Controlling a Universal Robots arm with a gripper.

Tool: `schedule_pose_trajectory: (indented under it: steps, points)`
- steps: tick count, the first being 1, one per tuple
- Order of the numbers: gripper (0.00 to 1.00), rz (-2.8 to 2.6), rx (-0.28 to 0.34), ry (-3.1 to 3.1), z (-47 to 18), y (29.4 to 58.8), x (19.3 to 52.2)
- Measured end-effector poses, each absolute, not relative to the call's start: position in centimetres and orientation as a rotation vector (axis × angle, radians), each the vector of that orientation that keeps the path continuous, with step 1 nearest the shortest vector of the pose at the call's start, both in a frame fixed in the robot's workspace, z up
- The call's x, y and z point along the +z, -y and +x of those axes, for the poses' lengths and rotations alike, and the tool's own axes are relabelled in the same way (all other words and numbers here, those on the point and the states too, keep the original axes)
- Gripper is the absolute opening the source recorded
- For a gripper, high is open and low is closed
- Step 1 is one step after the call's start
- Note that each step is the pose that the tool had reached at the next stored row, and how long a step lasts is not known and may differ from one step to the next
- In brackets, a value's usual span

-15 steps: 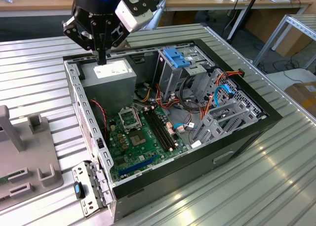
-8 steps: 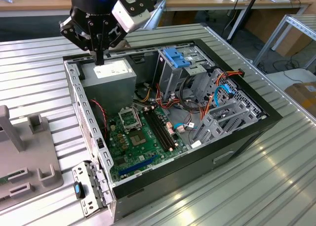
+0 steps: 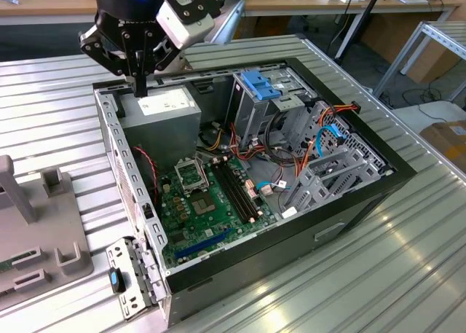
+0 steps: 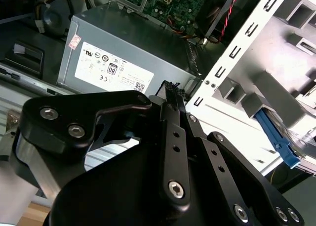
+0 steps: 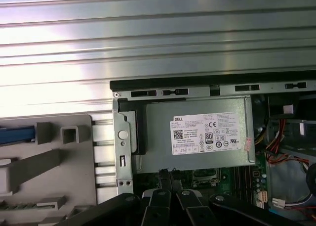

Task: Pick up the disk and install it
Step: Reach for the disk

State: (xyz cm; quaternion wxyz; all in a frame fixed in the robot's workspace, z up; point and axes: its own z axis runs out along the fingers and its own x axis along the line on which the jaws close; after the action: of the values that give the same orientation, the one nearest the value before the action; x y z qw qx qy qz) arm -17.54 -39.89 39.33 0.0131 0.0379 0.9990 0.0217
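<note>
Ribbed shiny metal table (image 3: 408, 275), matt black gripper (image 3: 140, 89)

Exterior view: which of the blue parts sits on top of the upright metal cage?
The light-blue plastic bracket. It is broad and rests on top of the cage, whereas the thin blue cables hang lower, among the wiring.

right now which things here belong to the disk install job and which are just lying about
Job:
disk, sitting in the grey holder
gripper, over the case
open computer case

Just there:
power supply
motherboard
cables
cardboard box
</note>
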Motion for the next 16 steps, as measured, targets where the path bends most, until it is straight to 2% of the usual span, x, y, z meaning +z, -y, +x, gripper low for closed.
schedule_pose_trajectory:
  steps: [16]
  points:
    - [0.11,0.118,0.068,-3.112,-18.7,39.9,39.3]
